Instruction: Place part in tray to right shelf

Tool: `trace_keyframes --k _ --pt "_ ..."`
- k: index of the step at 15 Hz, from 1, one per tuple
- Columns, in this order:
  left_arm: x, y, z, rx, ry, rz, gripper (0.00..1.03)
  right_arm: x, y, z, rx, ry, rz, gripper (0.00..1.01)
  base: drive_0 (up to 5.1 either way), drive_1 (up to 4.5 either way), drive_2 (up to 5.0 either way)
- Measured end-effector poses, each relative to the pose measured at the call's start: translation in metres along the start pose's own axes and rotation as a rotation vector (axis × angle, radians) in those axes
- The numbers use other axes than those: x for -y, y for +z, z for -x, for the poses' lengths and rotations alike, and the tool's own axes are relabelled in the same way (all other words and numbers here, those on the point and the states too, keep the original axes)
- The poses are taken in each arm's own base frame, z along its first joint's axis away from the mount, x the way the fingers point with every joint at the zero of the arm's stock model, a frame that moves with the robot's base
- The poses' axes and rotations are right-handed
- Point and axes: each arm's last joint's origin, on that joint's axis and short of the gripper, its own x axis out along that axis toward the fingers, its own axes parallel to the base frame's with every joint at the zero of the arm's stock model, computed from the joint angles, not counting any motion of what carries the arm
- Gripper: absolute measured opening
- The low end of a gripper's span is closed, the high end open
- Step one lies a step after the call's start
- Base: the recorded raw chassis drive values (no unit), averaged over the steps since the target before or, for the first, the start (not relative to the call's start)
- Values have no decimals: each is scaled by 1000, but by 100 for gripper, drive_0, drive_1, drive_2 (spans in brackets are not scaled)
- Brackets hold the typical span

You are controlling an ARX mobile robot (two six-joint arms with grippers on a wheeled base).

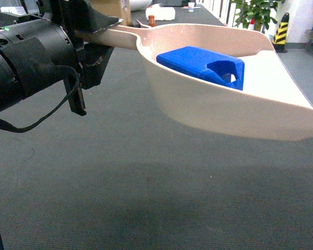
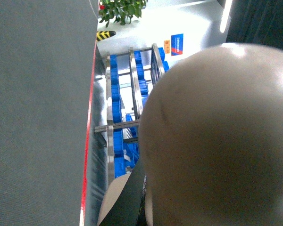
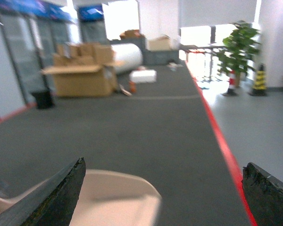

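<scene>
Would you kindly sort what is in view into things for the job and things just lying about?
For the job: part; tray; right shelf.

Lying about: cardboard boxes; potted plant; white box; striped bollard.

The right half of the left wrist-mounted view is filled by the rounded, glossy beige underside of the tray (image 2: 217, 141), seen so close that it is blurred. Behind it, the stainless-steel right shelf (image 2: 111, 122) is shown turned sideways, with steel rails and blue crates (image 2: 117, 101) stacked between them. Grey carpet (image 2: 37, 113) is spread over the left side, edged by a red line (image 2: 88, 141). At the top, a green potted plant (image 2: 120, 9) and a yellow-and-black striped post (image 2: 105, 35) are seen, with a blue and orange sign (image 2: 174, 44) on the white wall. A dark, partly hidden shape is visible at the bottom edge.
</scene>
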Motion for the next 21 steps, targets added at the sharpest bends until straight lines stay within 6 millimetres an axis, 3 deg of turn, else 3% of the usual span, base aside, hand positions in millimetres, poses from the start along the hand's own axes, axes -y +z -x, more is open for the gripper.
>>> trace_keyframes --k 2,4,6,21 --pt "0 0 0 0 0 0 16 4 -37 39 -83 -98 100 98 0 0 0" --pt "0 0 0 1 0 0 16 -8 -64 72 -70 -120 104 98 0 0 0" --pt "0 0 0 0 0 0 16 -26 -84 91 -129 -109 159 98 0 0 0" --pt "0 1 0 2 -2 -1 16 -25 -82 90 -120 -140 153 98 498 -247 -247"
